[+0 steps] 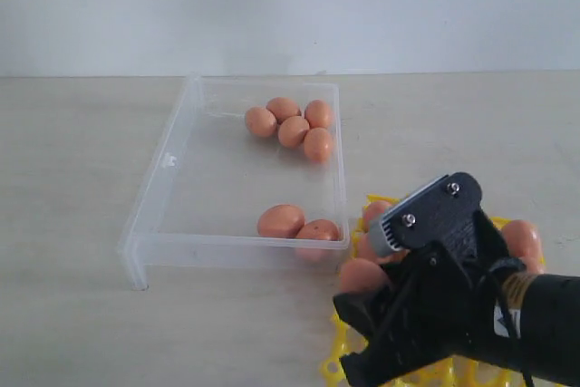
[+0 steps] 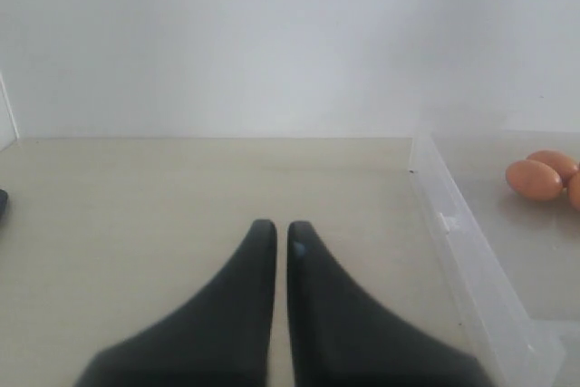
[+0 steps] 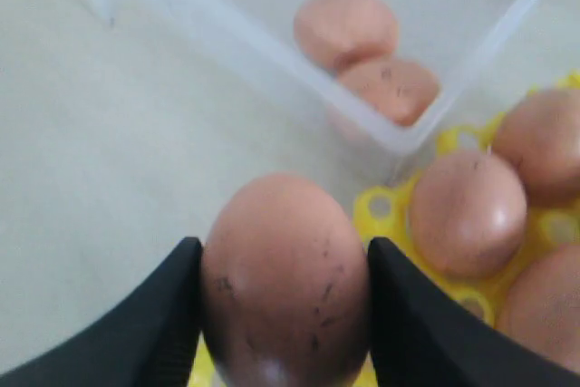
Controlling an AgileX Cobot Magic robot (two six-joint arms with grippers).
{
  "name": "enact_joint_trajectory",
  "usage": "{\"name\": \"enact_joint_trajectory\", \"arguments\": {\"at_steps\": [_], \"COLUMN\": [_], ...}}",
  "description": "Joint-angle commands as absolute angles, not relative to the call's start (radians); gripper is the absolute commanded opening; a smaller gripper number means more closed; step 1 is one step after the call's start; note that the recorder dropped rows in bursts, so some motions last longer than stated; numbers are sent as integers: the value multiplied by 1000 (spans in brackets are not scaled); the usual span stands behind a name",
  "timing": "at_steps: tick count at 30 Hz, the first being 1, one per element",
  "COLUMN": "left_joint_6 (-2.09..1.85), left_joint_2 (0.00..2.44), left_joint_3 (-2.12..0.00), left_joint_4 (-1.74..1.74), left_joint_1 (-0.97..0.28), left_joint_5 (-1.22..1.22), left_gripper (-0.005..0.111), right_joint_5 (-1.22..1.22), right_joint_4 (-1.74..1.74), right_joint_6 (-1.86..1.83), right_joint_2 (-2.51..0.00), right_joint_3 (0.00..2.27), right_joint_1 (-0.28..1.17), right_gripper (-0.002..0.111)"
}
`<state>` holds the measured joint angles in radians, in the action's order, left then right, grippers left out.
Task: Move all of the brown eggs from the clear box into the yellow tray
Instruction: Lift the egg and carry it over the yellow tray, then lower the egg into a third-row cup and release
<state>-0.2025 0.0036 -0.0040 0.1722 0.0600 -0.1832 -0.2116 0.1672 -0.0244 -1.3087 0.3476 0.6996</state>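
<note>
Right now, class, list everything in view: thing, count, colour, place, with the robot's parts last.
brown eggs in box: seven, orange-brown, five at the far end, two at the near wall
brown eggs on tray: at least three, orange-brown, in cups; right arm hides more
held egg: one, orange-brown, above the tray's edge
clear box: one, transparent, on the table
yellow tray: one, yellow, beside the box's near corner
table: one, beige
left pincer: one, black, shut, over the table
right pincer: one, black, shut on the held egg

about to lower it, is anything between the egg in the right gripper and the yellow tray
Nothing visible does. The right gripper holds the speckled brown egg over the edge of the yellow plastic lattice tray; the cup beneath is hidden.
</note>
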Motion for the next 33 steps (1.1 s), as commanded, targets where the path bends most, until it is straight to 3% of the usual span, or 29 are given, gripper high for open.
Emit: {"name": "enact_joint_trajectory", "arguments": {"at_steps": [1,6,12,15,20,24,33], "left_joint_6": [-203,-203,-203,-203,-203,-203,-203], "left_joint_2": [0,0,0,0,0,0,0], "left_joint_3": [0,0,0,0,0,0,0], "left_joint_4": [171,171,171,171,171,171,171], "left_joint_1": [59,59,59,59,59,59,59], "left_joint_5": [-179,-179,-179,-179,-179,-179,-179], "left_gripper": [4,4,4,4,4,4,4], "right_joint_5": [-392,-644,-860,-793,-419,-297,-603], "right_joint_4": [186,409,695,698,694,696,674], "right_joint_6": [-32,-32,-105,-328,-706,-744,-666], "right_joint_2": [-1300,-1253,-1029,-903,-811,-882,-1313], "right_joint_3": [343,324,249,228,228,221,238], "right_joint_1": [696,696,696,696,696,696,696], "right_gripper": [0,0,0,0,0,0,0]}}
